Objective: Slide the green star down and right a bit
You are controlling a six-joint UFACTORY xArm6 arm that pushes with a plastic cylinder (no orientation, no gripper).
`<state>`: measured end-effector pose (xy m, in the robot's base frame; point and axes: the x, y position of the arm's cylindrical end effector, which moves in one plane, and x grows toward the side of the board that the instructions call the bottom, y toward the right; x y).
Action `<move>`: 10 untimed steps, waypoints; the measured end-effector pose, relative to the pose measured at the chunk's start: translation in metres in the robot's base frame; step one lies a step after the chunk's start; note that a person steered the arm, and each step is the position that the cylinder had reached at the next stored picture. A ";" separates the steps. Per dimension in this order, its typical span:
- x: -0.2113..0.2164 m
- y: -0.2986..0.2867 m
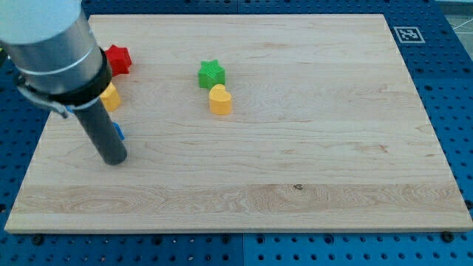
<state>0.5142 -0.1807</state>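
Observation:
The green star (211, 73) lies on the wooden board (295, 148) a little left of centre near the view's top. A yellow heart-shaped block (219, 100) touches it just below and to the right. My tip (114, 159) rests on the board far to the left of the star and lower in the view, apart from it. A red star (117, 59) sits at the top left. A second yellow block (110, 96) and a blue block (119, 134) are mostly hidden behind the rod.
The arm's grey body (48, 44) covers the board's top left corner. A black and white marker tag (406, 34) sits off the board at the top right. Blue perforated table (458, 111) surrounds the board.

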 end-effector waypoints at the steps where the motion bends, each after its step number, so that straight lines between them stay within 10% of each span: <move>1: -0.040 -0.010; 5: -0.075 0.068; 7: -0.171 0.079; 10: -0.169 0.098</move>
<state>0.3454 -0.0827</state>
